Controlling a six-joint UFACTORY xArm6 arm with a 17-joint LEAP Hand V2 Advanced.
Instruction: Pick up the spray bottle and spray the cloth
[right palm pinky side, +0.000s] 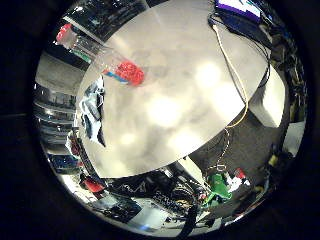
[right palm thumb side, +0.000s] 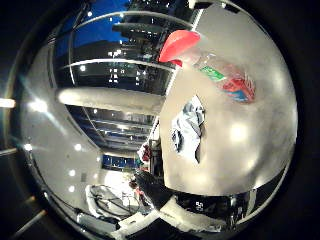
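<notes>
Little-finger-side palm view. Item: pale table, seen from well above, most of its top bare. Item: spray bottle, clear body with red head, standing near the table's rim; its base with a red and blue label points toward the table's middle, and its long axis runs outward across the rim toward the red head. Item: cloth, crumpled, pale blue and white, lying at the same rim just beside the bottle and apart from it. Item: yellow cord crossing the far side of the top, well apart from both.

Thumb-side palm view. Same bottle, larger, so closer to this side of the palm; red trigger head projects past the table edge. Cloth lies beside the bottle along the same rim. Beyond the edge: open room and ceiling lights.

Hand: no part of it shows in either view; whether it is released or clenched I cannot tell. Judged: hand is well off the bottle, reach not begun. Approach should come over the bare tabletop; rim side leaves little margin.
</notes>
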